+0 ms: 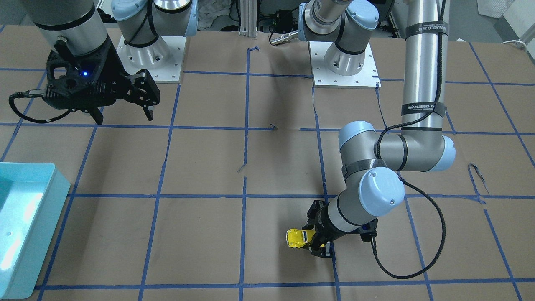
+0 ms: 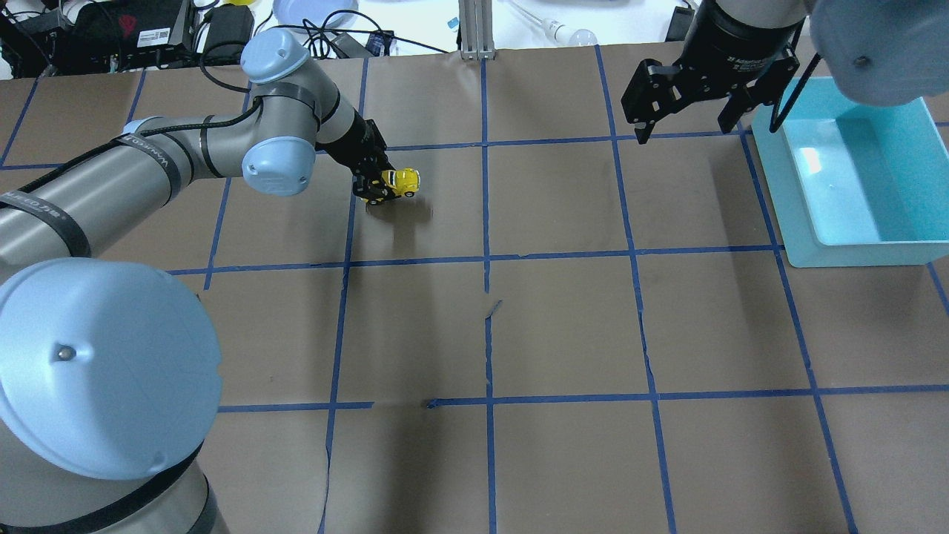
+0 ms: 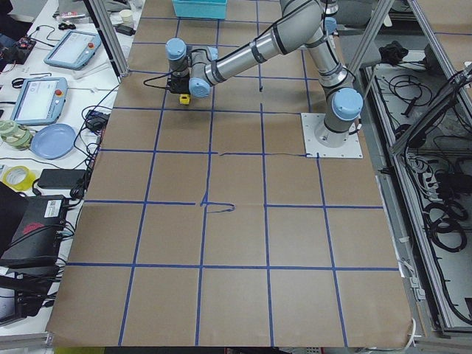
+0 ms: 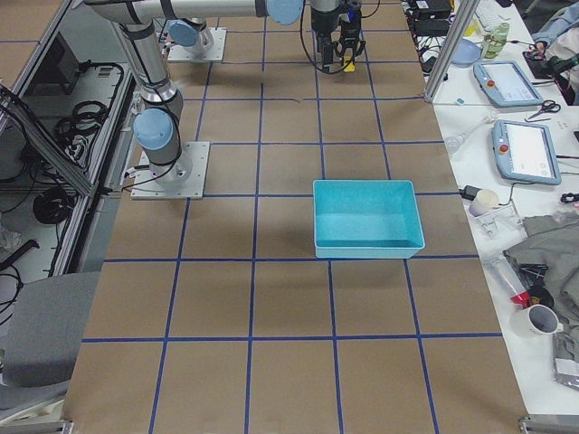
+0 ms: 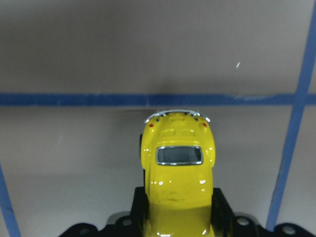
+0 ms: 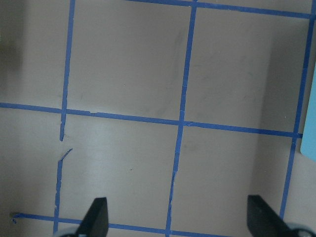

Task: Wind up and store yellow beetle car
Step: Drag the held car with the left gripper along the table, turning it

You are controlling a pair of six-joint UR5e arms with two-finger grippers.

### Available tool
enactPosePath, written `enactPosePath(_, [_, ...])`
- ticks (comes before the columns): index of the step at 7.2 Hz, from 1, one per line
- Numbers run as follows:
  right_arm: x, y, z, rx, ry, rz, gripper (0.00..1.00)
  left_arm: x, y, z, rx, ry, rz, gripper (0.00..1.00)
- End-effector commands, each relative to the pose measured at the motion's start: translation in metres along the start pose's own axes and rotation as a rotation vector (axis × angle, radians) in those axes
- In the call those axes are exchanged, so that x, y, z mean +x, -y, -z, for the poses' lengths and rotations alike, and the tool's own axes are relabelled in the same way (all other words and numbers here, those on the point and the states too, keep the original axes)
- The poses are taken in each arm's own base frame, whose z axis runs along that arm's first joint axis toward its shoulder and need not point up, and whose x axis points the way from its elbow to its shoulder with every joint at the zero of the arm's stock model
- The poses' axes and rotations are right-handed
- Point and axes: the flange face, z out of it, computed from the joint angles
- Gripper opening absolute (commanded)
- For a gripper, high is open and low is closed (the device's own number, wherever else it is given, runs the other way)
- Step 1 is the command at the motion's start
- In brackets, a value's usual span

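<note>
We note the left gripper (image 2: 377, 190) pinching the yellow beetle car (image 2: 401, 180) by its sides low over the table, well apart from the blue bin (image 2: 852, 256), right gripper (image 2: 680, 124) jaws spread, and judge the slick body may twist free when dragged to wind.

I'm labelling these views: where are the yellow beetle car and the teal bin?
yellow beetle car (image 2: 402, 180), overhead exterior view, on its rounded yellow body.
teal bin (image 2: 867, 254), overhead exterior view, on its near outer wall.
</note>
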Motion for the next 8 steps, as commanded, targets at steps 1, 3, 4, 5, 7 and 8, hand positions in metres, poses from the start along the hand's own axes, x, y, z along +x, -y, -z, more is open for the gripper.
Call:
enactPosePath(1, [0.000, 0.000, 0.000, 0.002, 0.001, 0.001, 1.00, 0.003, 0.012, -0.005, 0.049, 0.009, -0.063, 0.00])
enactPosePath(3, [0.000, 0.000, 0.000, 0.003, -0.001, 0.001, 1.00, 0.004, 0.022, -0.011, 0.092, 0.023, -0.079, 0.00])
enactPosePath(4, [0.000, 0.000, 0.000, 0.003, -0.001, 0.000, 1.00, 0.004, 0.024, -0.014, 0.095, 0.027, -0.076, 0.00])
enactPosePath(5, [0.000, 0.001, -0.001, 0.002, 0.001, -0.001, 1.00, 0.005, 0.031, -0.011, 0.161, 0.025, -0.081, 0.00])
enactPosePath(7, [0.000, 0.002, -0.002, 0.000, 0.001, -0.004, 1.00, 0.009, 0.054, -0.005, 0.245, 0.024, -0.068, 0.00])
enactPosePath(8, [0.000, 0.002, -0.002, 0.000, 0.001, -0.004, 1.00, 0.013, 0.077, 0.010, 0.244, 0.007, -0.034, 0.00])
